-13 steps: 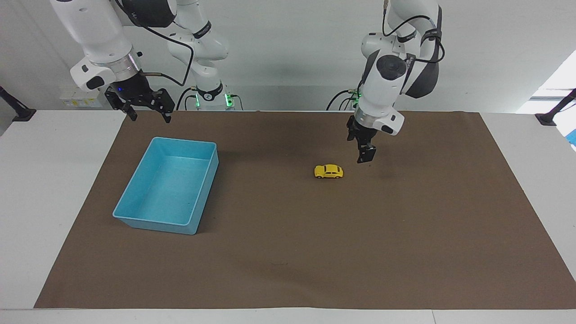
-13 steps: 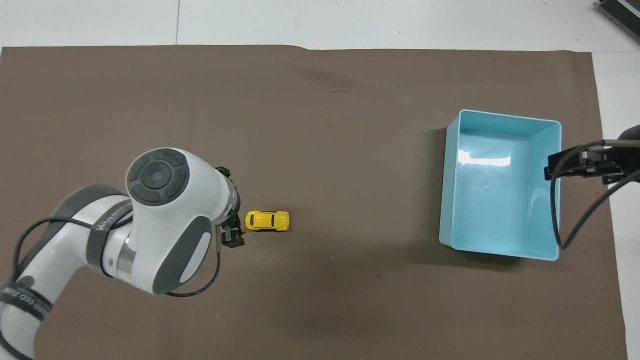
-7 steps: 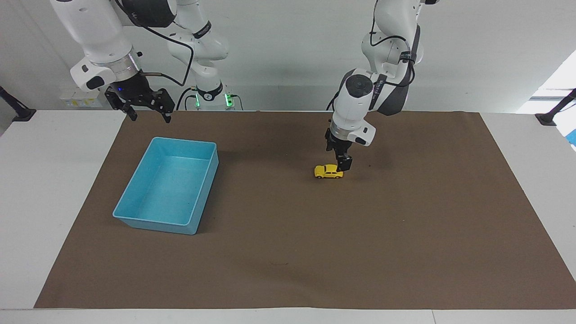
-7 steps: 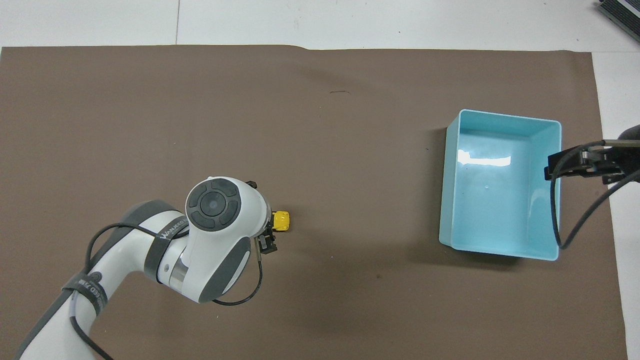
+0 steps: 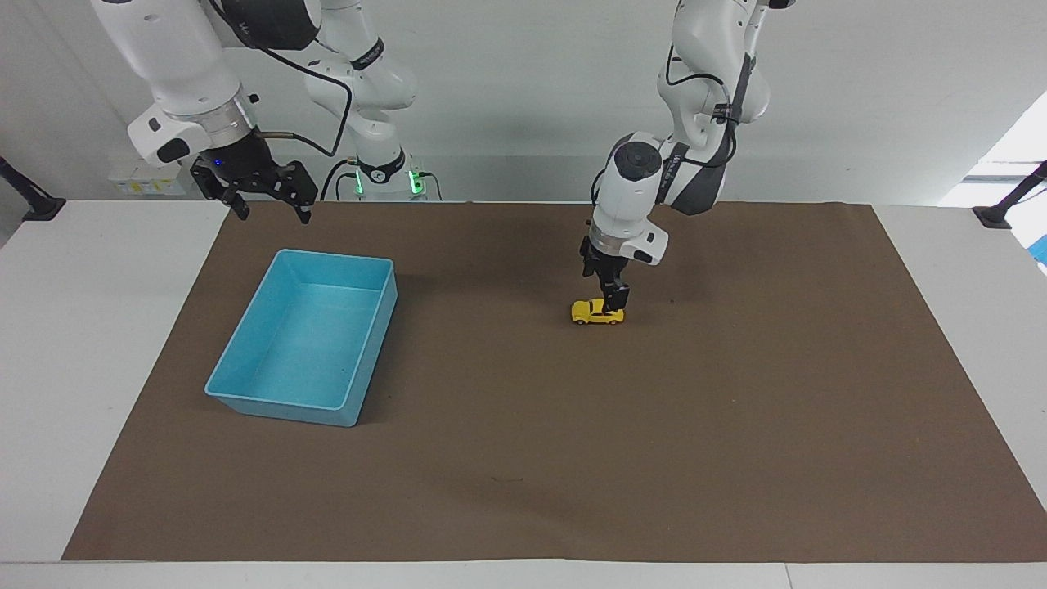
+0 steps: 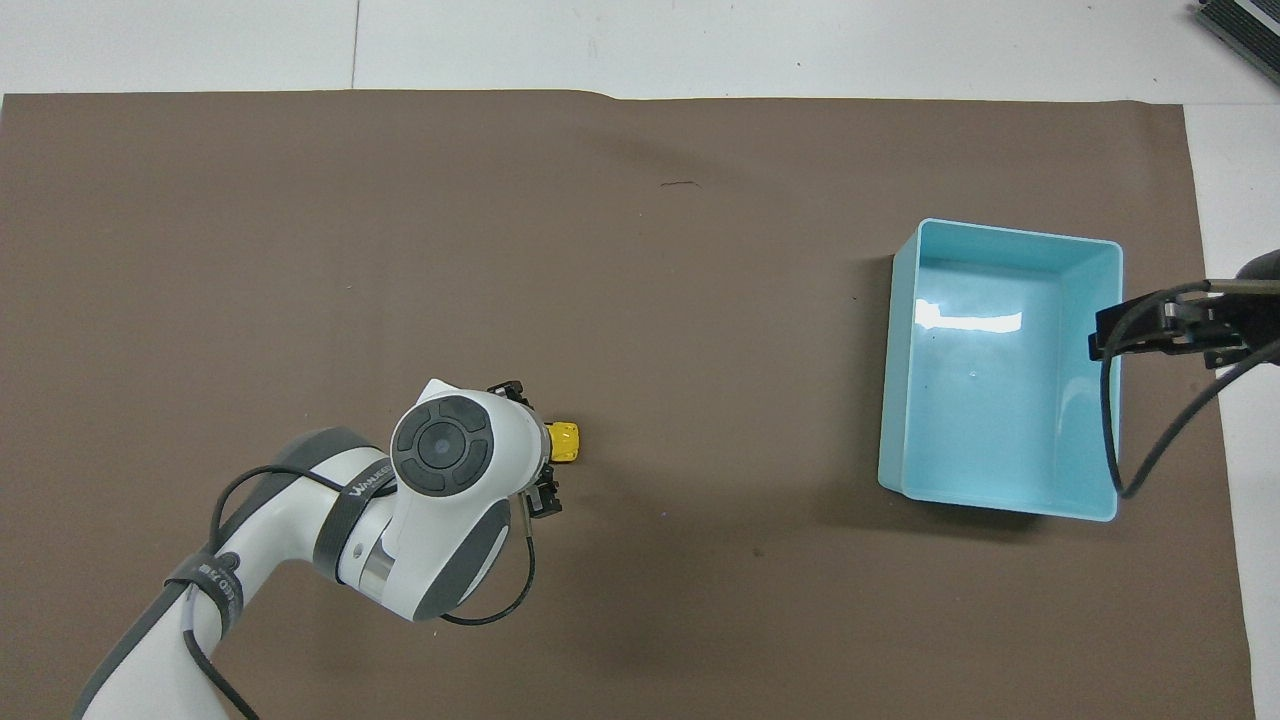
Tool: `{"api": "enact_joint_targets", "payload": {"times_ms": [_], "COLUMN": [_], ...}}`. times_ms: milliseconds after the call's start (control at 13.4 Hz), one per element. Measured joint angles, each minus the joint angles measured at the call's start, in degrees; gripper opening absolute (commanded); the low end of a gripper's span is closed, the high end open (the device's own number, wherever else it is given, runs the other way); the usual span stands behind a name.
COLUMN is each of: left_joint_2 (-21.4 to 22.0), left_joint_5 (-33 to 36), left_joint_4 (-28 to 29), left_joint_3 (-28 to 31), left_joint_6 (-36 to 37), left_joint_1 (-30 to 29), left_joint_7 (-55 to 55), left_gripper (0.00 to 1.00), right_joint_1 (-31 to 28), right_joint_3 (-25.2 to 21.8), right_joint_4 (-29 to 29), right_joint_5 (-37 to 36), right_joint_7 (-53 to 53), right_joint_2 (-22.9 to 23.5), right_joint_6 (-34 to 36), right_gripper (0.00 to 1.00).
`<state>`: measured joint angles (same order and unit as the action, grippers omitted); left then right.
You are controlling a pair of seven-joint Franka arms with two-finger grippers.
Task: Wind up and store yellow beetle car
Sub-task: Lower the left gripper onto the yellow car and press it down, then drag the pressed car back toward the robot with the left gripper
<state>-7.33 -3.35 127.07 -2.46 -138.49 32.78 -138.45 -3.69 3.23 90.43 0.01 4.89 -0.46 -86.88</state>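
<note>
The yellow beetle car (image 5: 585, 312) stands on its wheels on the brown mat, toward the left arm's end of the table. My left gripper (image 5: 613, 303) has come down on the car's end; one finger stands in front of it, and the fingers look open, one on each side. In the overhead view the left arm's wrist covers most of the car (image 6: 565, 441), and the gripper (image 6: 530, 445) shows beside it. My right gripper (image 5: 268, 211) waits open in the air by the blue bin's edge nearest the robots; it also shows in the overhead view (image 6: 1150, 335).
The empty blue bin (image 5: 286, 407) sits on the mat toward the right arm's end of the table; it also shows in the overhead view (image 6: 897, 400). The brown mat (image 5: 736, 425) covers most of the white table.
My left arm has swung toward the car and lowered, from beside it a second ago to down over its end now. The car, the bin and the right arm have not moved.
</note>
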Motion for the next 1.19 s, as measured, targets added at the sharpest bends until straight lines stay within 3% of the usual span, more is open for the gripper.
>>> {"api": "enact_joint_targets", "payload": {"times_ms": [298, 447, 521, 596, 1191], "left_joint_2": [-2.0, -2.1, -2.1, -2.1, -1.8], "left_joint_5": [0.2, 0.4, 0.4, 0.5, 0.5], "left_joint_4": [0.0, 0.0, 0.0, 0.0, 0.0], "left_joint_3": [0.8, 0.9, 0.9, 0.9, 1.0], "left_joint_6": [-3.3, -3.4, -3.4, -3.4, -3.4], "left_joint_1": [-0.2, -0.2, -0.2, -0.2, -0.9], "left_joint_7": [0.0, 0.0, 0.0, 0.0, -2.5], "left_gripper": [0.98, 0.31, 0.04, 0.00, 0.00], "right_joint_1": [0.0, 0.0, 0.0, 0.0, 0.0], "right_joint_3": [0.0, 0.0, 0.0, 0.0, 0.0], "right_joint_4": [0.0, 0.0, 0.0, 0.0, 0.0], "right_joint_5": [0.0, 0.0, 0.0, 0.0, 0.0], "right_joint_7": [0.0, 0.0, 0.0, 0.0, 0.0], "right_joint_2": [0.0, 0.0, 0.0, 0.0, 0.0], "right_joint_6": [0.0, 0.0, 0.0, 0.0, 0.0], "right_gripper": [1.00, 1.00, 1.00, 1.00, 1.00]}}
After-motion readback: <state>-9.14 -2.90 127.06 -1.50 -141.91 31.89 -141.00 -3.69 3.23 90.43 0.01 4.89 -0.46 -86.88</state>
